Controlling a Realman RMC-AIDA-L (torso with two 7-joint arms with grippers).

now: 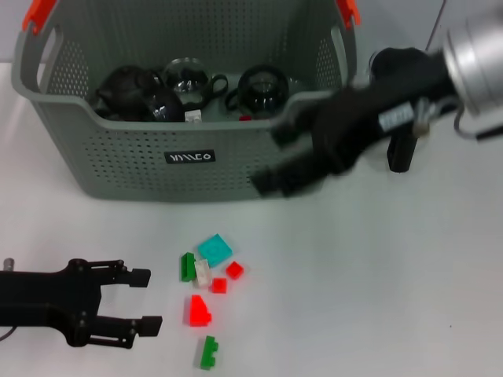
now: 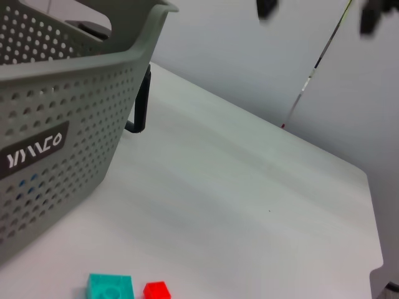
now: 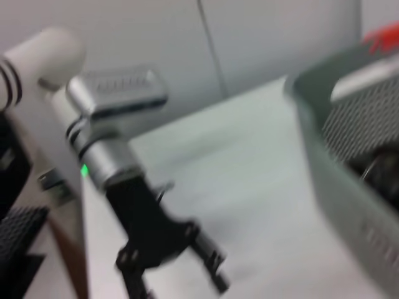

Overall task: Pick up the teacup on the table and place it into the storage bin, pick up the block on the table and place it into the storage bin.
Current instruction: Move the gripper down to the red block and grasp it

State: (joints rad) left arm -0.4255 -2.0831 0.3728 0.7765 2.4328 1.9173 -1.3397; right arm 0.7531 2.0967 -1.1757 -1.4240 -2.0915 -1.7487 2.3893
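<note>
The open left gripper (image 1: 153, 298) lies at nine o'clock from the blocks (image 1: 208, 275). They look light and stiff; pinch the flat sides. The right gripper (image 1: 275, 165) is open.

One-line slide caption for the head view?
Right gripper beside the storage bin; left gripper open near scattered blocks.
</note>
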